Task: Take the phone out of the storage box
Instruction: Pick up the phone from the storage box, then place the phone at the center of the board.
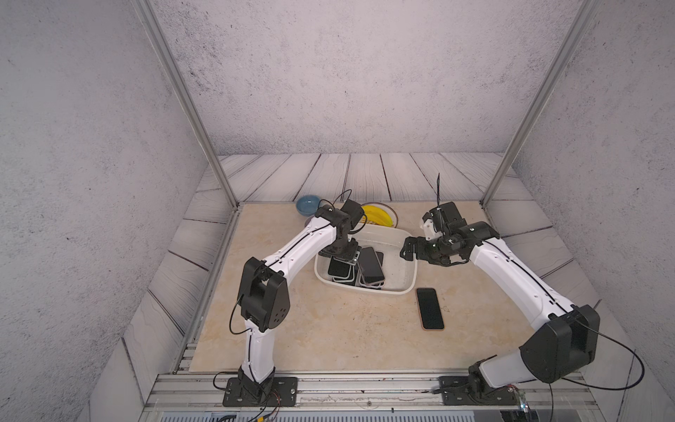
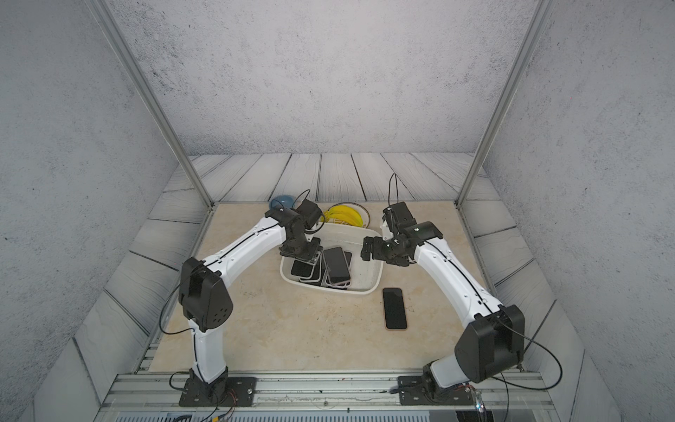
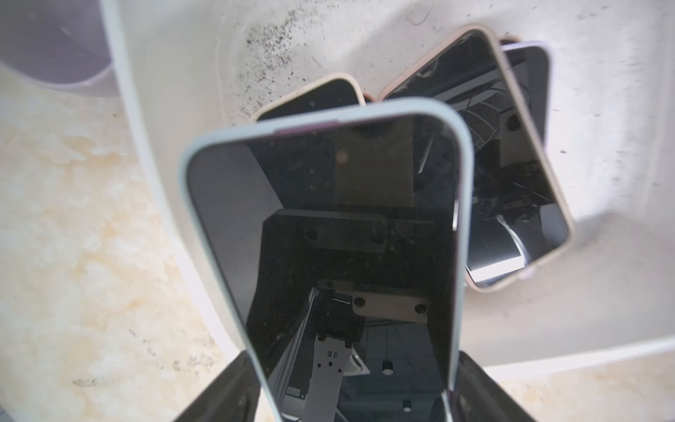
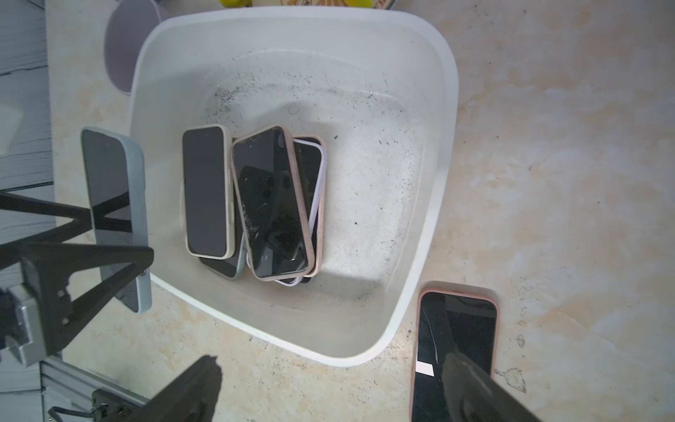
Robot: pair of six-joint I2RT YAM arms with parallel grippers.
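- Your left fingers (image 3: 222,398) clamp a blue-cased phone (image 3: 328,219) by its long edges, the storage box (image 4: 420,109) rim beneath them.
- More phones (image 4: 270,201) lie piled inside, between both sets of fingers.
- Your right fingers (image 4: 190,394) gape empty near a pink-cased phone (image 4: 467,329) on the surface (image 4: 548,182).

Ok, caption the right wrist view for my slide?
Left pincer holds a pale-blue-cased phone at the storage box rim; more phones lie piled inside, a pink-cased one on the table.

L gripper (image 2: 301,255) holds phone (image 2: 302,269) over storage box (image 2: 361,291); R gripper (image 2: 366,249) by its rim, 2nd phone (image 2: 394,308) on table (image 2: 292,329).
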